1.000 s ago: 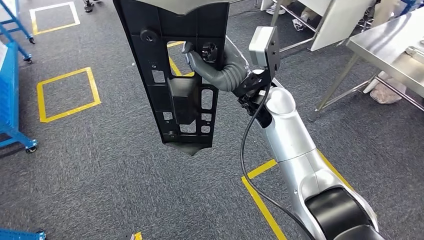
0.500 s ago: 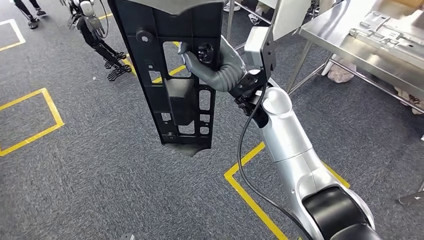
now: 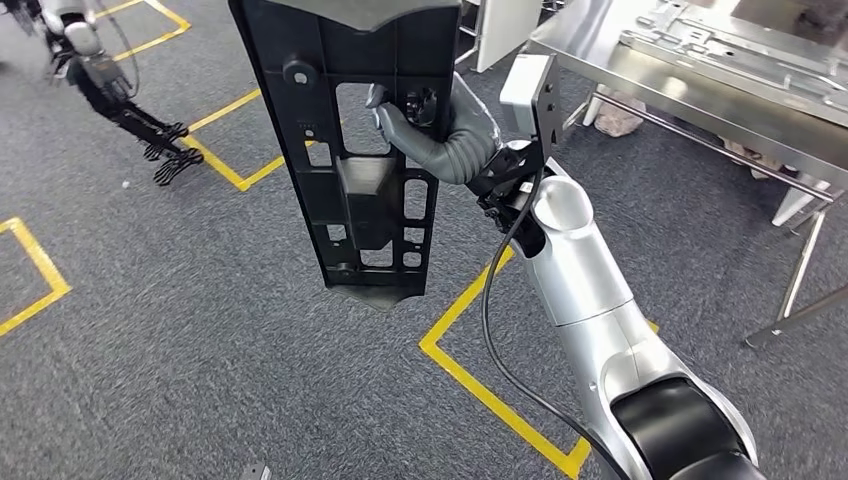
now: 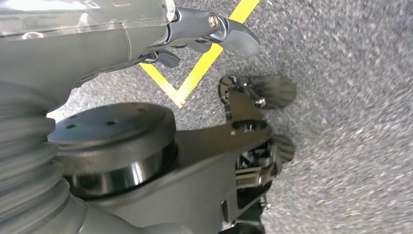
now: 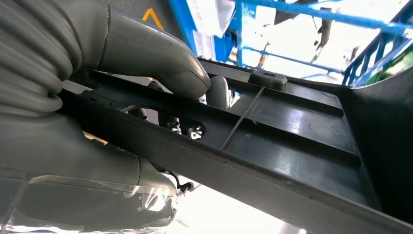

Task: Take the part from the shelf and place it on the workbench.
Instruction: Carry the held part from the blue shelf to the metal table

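- Up in front of the chest, gripped a long black plastic part with the right hand, fingers hooked through one of its cut-out windows and thumb wrapped over the rim.
- Hung upright from that grip, most of its length dangling below the hand, pointed lower end well clear of the grey carpet.
- Seen close from the right wrist: thumb pressed onto a raised rib of the part, darker fingers poking through the opening just under it, clamped tight.
- Stood beyond the right hand and off to its outer side, a steel workbench, well apart from the held part, with a pale flat panel lying on its top.
- Ran under the right arm, yellow tape lines marking a corner on the carpet.
- Trailed from the right wrist down along the forearm, a black cable.
- Far beyond the part on the side away from the right hand, showed the dark legs of another robot on the carpet.
- Left hand hung over the carpet, holding nothing; fingers spread open.
- Crossed beneath the left hand, another yellow tape corner.
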You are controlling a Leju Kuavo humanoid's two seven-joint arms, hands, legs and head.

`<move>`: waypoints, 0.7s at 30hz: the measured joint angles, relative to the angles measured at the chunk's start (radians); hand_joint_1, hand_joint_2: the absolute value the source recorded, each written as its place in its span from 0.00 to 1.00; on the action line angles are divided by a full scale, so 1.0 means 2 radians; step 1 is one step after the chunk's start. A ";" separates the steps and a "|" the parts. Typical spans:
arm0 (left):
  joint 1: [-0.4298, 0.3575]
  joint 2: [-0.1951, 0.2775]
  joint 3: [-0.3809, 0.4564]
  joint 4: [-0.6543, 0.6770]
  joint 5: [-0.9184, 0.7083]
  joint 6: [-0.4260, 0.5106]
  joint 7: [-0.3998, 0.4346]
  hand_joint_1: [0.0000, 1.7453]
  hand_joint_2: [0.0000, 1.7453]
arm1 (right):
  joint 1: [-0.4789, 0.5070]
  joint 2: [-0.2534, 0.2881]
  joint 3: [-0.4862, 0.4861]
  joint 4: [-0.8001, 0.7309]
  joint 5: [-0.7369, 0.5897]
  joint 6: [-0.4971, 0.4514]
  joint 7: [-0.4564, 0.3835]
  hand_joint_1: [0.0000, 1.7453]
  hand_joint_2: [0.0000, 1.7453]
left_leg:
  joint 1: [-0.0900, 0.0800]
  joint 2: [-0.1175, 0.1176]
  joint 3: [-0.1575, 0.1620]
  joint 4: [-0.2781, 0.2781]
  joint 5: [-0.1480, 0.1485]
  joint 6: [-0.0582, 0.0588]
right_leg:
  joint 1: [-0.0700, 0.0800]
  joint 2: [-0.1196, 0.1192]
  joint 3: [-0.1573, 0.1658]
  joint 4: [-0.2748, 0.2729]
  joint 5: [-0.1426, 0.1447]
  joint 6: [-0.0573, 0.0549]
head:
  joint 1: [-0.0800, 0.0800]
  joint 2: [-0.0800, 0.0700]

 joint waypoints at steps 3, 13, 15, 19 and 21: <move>0.000 0.000 0.000 0.000 -0.002 0.002 -0.001 0.00 1.00 | -0.001 0.001 0.000 -0.003 0.000 0.000 0.000 1.00 1.00 | 0.003 -0.029 -0.016 0.043 -0.027 -0.006 | -0.006 0.019 0.008 -0.008 0.003 -0.007 | -0.003 0.000; 0.001 0.000 0.000 0.000 -0.006 0.011 -0.006 0.00 1.00 | 0.004 0.001 0.001 -0.004 0.001 0.000 0.002 1.00 1.00 | 0.005 -0.095 -0.019 0.009 0.013 0.000 | -0.008 0.089 0.002 0.006 -0.003 0.000 | -0.006 0.000; 0.000 0.000 -0.001 0.000 -0.007 0.011 -0.006 0.00 1.00 | 0.005 0.000 0.000 -0.004 0.001 0.000 0.002 1.00 1.00 | 0.005 -0.086 -0.018 0.005 0.013 0.004 | -0.010 0.098 -0.001 0.004 -0.001 0.006 | -0.007 0.000; -0.002 -0.002 -0.001 0.000 -0.007 0.012 -0.007 0.00 1.00 | 0.002 -0.002 -0.001 -0.005 0.003 -0.003 0.002 1.00 1.00 | 0.007 -0.065 -0.013 -0.004 0.016 0.015 | -0.007 0.047 -0.033 0.072 -0.039 0.016 | -0.001 0.000; -0.001 -0.002 -0.001 0.000 -0.007 0.012 -0.007 0.00 1.00 | 0.003 -0.002 0.000 -0.005 0.009 -0.009 0.005 1.00 1.00 | 0.006 -0.056 -0.013 -0.004 0.015 0.016 | -0.010 0.031 -0.066 0.136 -0.064 0.020 | 0.001 0.000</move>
